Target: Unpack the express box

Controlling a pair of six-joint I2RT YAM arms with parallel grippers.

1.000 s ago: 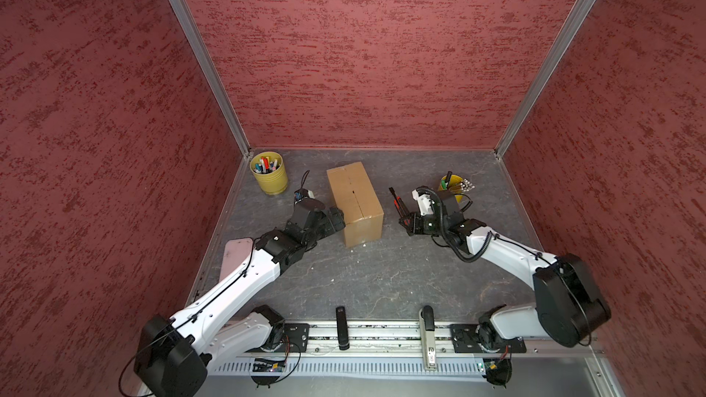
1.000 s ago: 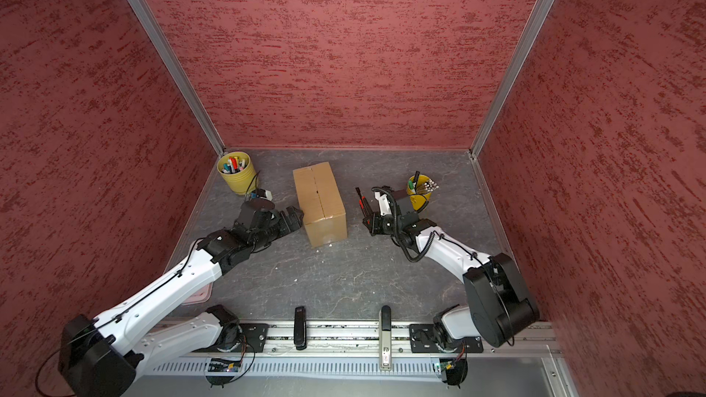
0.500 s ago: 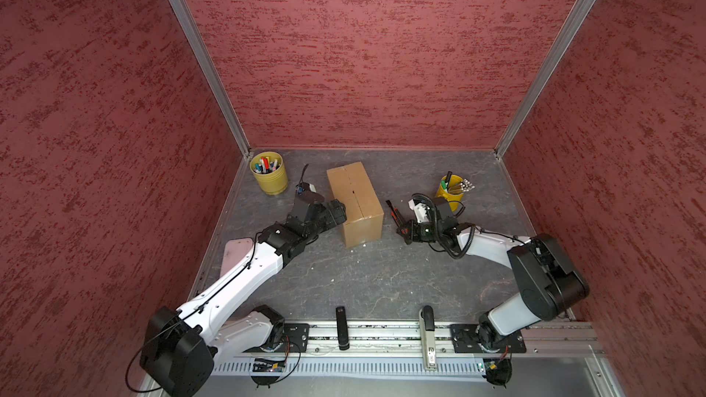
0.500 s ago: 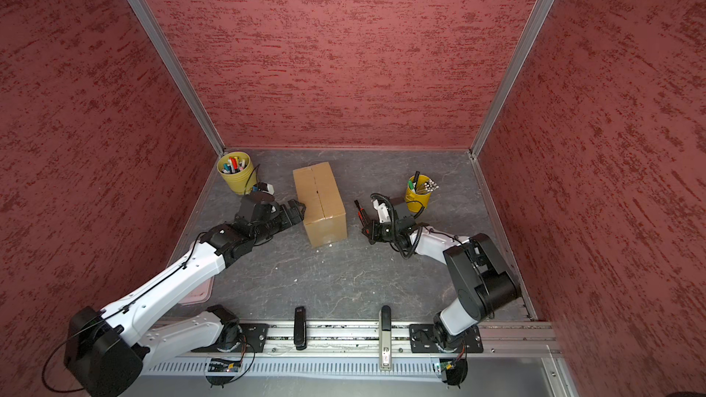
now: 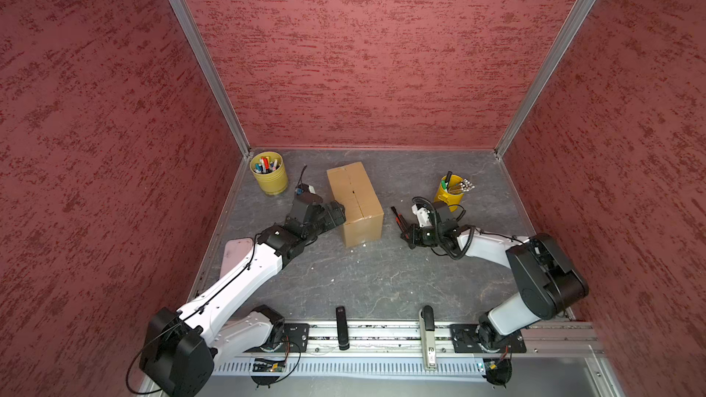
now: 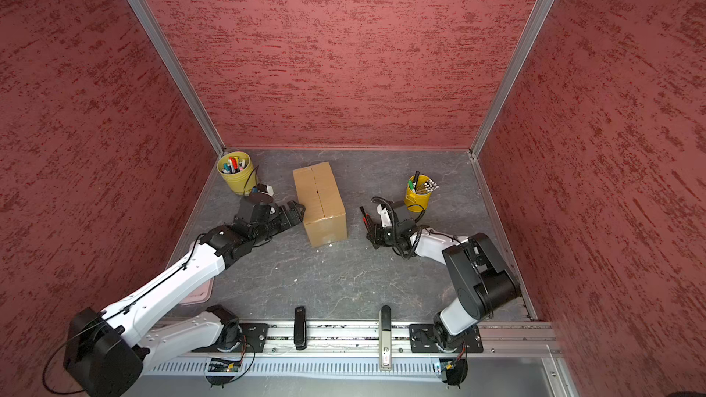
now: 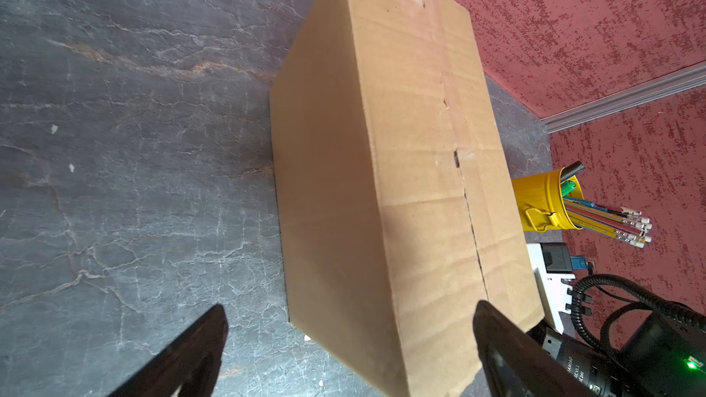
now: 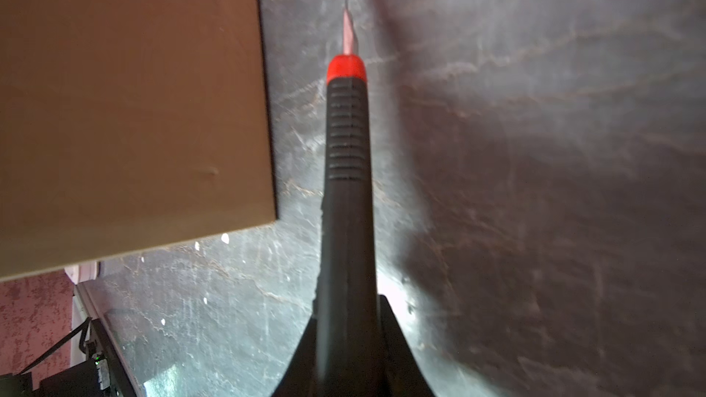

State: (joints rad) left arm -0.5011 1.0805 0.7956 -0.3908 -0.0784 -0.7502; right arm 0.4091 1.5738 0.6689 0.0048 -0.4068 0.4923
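Note:
The express box (image 5: 355, 200) (image 6: 321, 200), a brown carton with its taped centre seam shut, stands mid-table. My left gripper (image 5: 337, 212) (image 6: 296, 211) (image 7: 347, 309) is open at its left near corner, jaws straddling that corner edge of the box (image 7: 382, 166). Right of the box, my right gripper (image 5: 410, 231) (image 6: 376, 234) (image 8: 347, 322) is shut on a black-handled knife (image 5: 397, 217) (image 6: 365, 217) (image 8: 345, 127) with a red collar. Its blade points toward the back wall, low over the table, alongside the box's right face (image 8: 126, 108) and apart from it.
A yellow cup of markers (image 5: 269, 177) (image 6: 236, 171) stands at the back left. A yellow cup of pencils (image 5: 450, 192) (image 6: 418, 192) (image 7: 542, 204) stands just behind my right wrist. A pink tray (image 5: 233, 257) lies under my left arm. Two tools (image 5: 341, 322) (image 5: 428, 334) rest on the front rail.
My right arm has folded, bringing the knife lower and a little nearer the front, beside the box. My left gripper has edged up to the box's near left corner.

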